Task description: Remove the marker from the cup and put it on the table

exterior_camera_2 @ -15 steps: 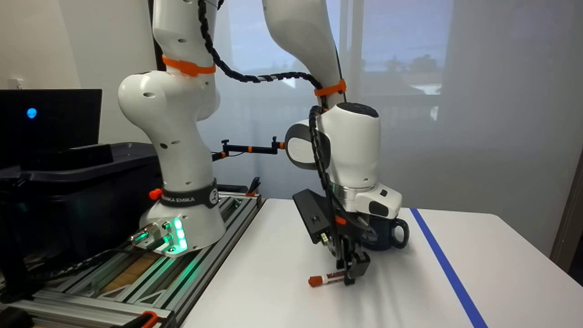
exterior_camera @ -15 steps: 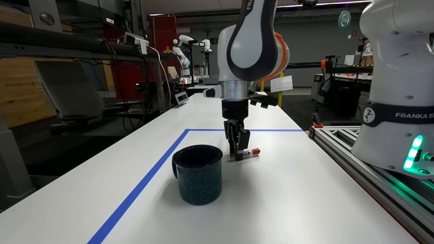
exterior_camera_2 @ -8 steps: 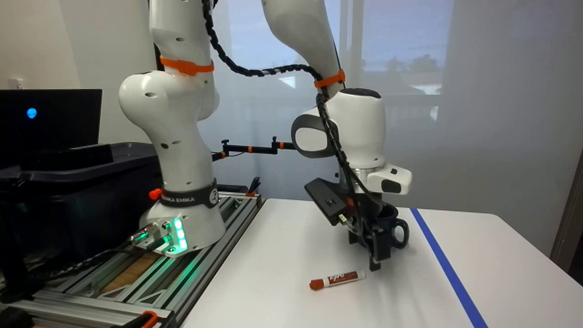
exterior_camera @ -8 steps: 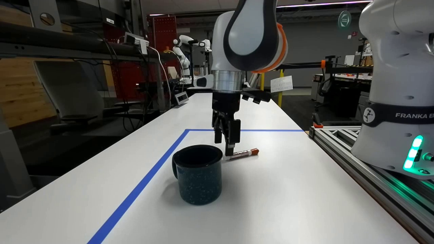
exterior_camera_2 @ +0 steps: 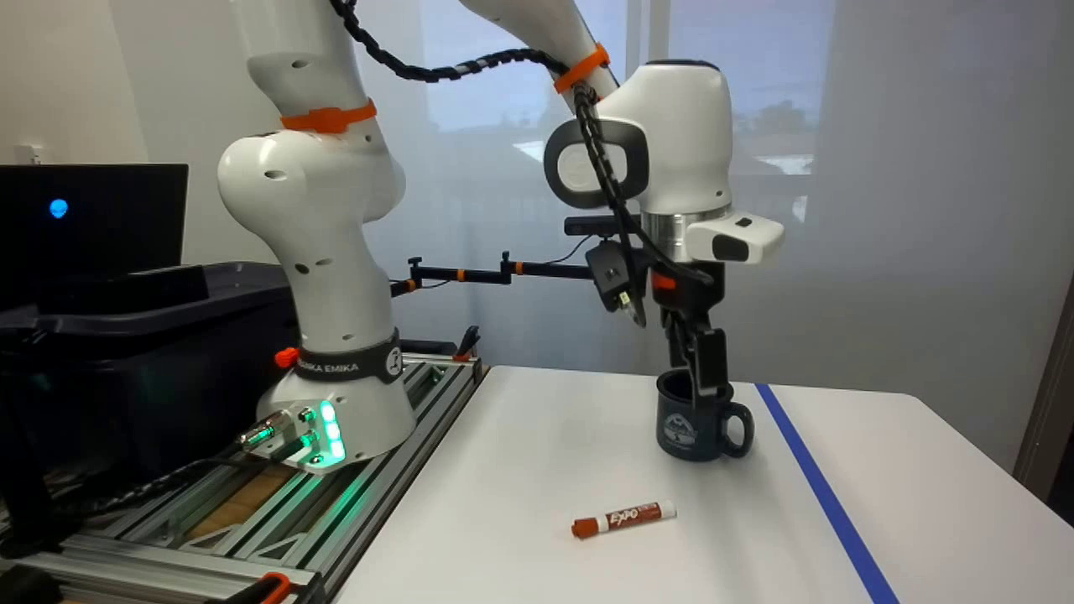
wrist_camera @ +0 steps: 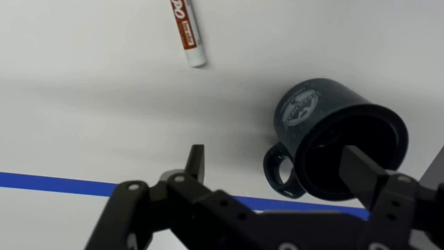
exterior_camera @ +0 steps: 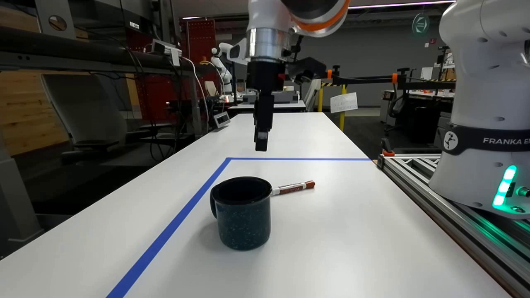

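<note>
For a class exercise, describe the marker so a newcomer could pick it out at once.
Find the white table, then the dark upright mug near its blue tape line. On the same side of the tape, apart from the mug, lies the marker. Unlike its round, handled neighbour, it is a slim stick, reddish-brown and white.

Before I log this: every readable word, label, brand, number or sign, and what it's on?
"EXPO": reddish and white cylindrical marker; finer print too small.
"FRANKA E" (cut off): black band on the white robot base.
"EMIKA": same band.
Blue alien-head logo, no letters: flat black panel.
Too small or blurred: white emblem on the dark teal speckled mug; white paper sheet; round green sign; small red sign; white rack label.
No readable numbers.
</note>
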Controlling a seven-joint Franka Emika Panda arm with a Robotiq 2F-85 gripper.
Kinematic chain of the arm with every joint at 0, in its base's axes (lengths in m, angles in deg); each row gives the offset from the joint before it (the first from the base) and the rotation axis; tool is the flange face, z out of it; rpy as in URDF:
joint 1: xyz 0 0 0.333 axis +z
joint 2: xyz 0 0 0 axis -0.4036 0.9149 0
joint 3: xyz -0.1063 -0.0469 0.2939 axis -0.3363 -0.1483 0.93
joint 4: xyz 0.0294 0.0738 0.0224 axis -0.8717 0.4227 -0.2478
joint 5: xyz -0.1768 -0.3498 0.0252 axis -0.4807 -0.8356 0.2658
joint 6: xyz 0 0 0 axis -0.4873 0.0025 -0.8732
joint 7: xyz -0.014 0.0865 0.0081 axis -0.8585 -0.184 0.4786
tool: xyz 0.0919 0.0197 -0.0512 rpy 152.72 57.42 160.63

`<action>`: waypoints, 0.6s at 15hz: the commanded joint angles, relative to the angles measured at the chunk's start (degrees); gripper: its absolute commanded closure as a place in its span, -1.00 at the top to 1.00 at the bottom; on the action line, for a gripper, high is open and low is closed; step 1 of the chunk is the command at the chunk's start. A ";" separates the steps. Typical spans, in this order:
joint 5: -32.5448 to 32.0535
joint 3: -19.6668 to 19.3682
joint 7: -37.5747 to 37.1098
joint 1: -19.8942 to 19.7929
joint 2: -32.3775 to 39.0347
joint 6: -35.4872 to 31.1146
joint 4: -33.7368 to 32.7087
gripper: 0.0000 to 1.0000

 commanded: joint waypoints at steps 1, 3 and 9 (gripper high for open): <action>-7.03 2.25 -15.17 -1.56 -8.62 9.92 -0.50 1.00; -9.26 3.40 -21.51 -1.73 -11.10 16.47 -1.98 1.00; -8.40 3.10 -22.19 -0.89 -10.65 18.03 -2.82 1.00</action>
